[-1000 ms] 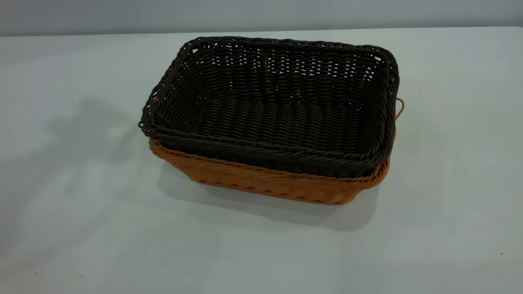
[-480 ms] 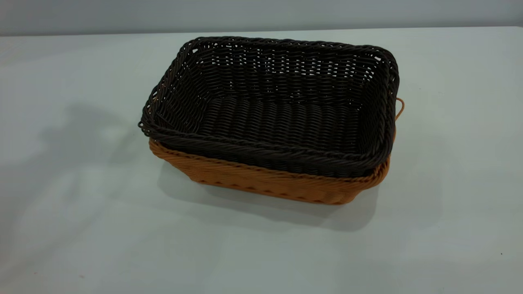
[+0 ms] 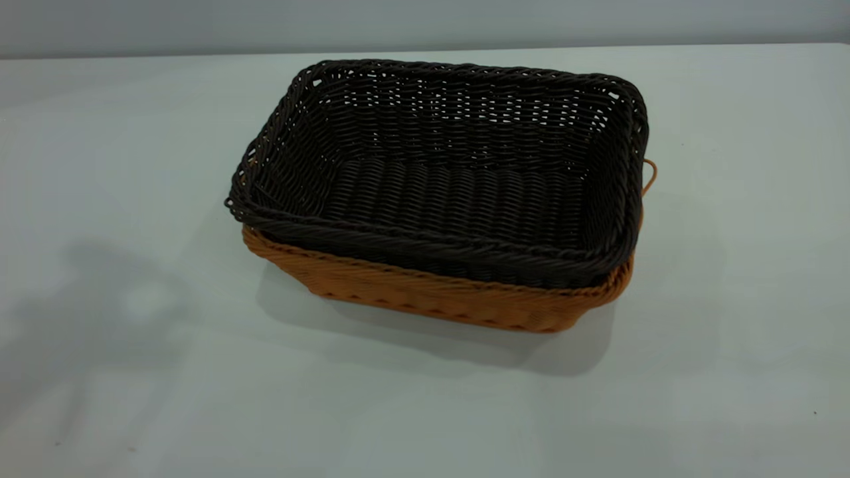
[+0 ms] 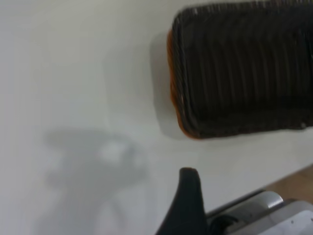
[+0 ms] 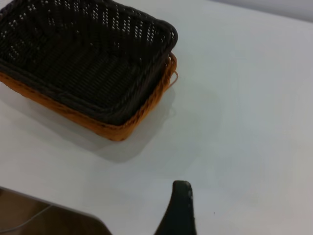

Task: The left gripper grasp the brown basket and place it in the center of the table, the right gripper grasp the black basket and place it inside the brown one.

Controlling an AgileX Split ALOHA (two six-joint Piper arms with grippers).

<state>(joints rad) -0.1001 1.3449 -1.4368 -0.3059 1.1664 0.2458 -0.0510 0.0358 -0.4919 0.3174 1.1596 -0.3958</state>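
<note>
Pale grey-white flat table (image 3: 133, 398): bare in front. At its centre, the orange-tan woven wicker brown basket (image 3: 431, 299), serving as the outer tray. Nested inside it, rim riding just above, the very dark woven black basket (image 3: 451, 192); task judged complete. Off to the sides, left gripper (image 4: 188, 205) and right gripper (image 5: 180, 208), each clear of the baskets, holding nothing; finger spread cannot be told.

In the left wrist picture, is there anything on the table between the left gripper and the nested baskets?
Nothing: only bare table with a faint shadow lies between the left gripper and the black basket nested in the brown basket.
</note>
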